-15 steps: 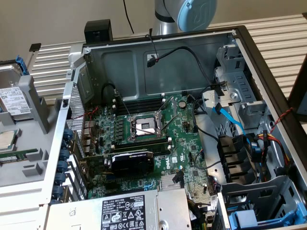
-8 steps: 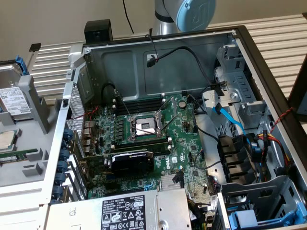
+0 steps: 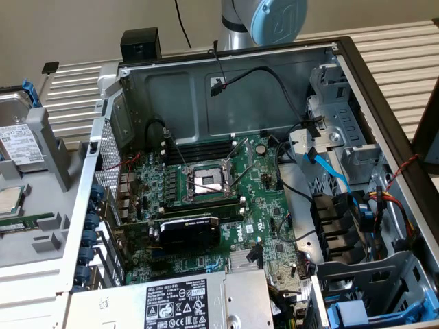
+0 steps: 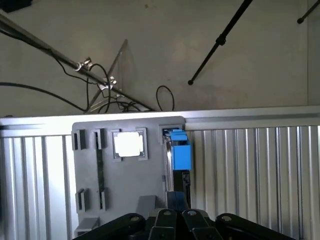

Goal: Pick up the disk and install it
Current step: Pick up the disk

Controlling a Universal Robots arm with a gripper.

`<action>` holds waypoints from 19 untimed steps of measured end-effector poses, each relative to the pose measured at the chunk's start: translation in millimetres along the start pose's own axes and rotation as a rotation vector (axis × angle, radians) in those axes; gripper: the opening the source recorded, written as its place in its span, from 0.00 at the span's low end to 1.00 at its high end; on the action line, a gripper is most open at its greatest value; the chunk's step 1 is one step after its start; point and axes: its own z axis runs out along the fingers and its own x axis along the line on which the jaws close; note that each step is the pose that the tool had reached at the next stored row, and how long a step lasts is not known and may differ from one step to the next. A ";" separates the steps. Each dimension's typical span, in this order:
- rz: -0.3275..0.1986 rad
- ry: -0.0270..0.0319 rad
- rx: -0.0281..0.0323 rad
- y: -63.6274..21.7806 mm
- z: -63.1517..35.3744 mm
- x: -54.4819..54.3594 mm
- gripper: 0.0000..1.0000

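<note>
The disk (image 3: 19, 142) stands on edge in a narrow slot of a grey holder (image 3: 49, 151), at the far left edge of the exterior view, outside the computer case (image 3: 226, 75). The likeliest trouble starts there. The slot walls sit close against the disk, so a grip that lands off-centre could jam it against the holder or tip it. A grip only on the plastic frame could flex or slip.

The gripper (image 4: 176, 202) hangs above the holder, well apart from the disk, with its jaws pressed together and holding nothing. Descending like that, they would probably strike the disk's upper edge rather than straddle it.

A small square CPU chip (image 4: 129, 144) lies in a recess near the disk's slot and could be knocked by a stray approach. Inside the case, a loose blue cable (image 3: 329, 171) and other wires cross the right side of the exterior view near the drive cages. They could snag a carried disk.

The disk is a flat silver-grey metal rectangle with a white label facing the exterior camera. A blue plastic carrier (image 4: 180, 156) frames it, and from above this appears as a bright blue block on a thin dark edge.
</note>
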 end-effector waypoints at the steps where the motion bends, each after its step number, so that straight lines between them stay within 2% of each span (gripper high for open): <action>1: -0.001 0.0000 -0.0001 0.6 0.0 0.0 0.11; 8: -0.009 0.0002 -0.0001 4.2 0.0 -0.9 0.12; 9: -0.010 0.0002 0.0000 4.6 0.1 -1.1 0.18; 10: -0.012 0.0003 0.0000 5.1 0.1 -1.3 0.18; 11: -0.013 0.0003 0.0000 5.5 0.1 -1.4 0.24; 12: -0.014 0.0003 0.0000 5.9 0.1 -1.4 0.24; 13: -0.015 0.0003 -0.0001 6.3 0.1 -1.6 0.36; 14: -0.015 0.0003 -0.0001 6.7 0.1 -1.7 0.36; 15: -0.019 0.0005 -0.0004 7.2 0.2 -2.1 0.48; 17: -0.029 0.0007 -0.0014 7.7 0.7 -2.6 0.48; 18: -0.035 0.0007 -0.0014 8.1 1.0 -2.8 0.54; 19: -0.042 0.0005 -0.0013 8.6 1.4 -2.9 0.54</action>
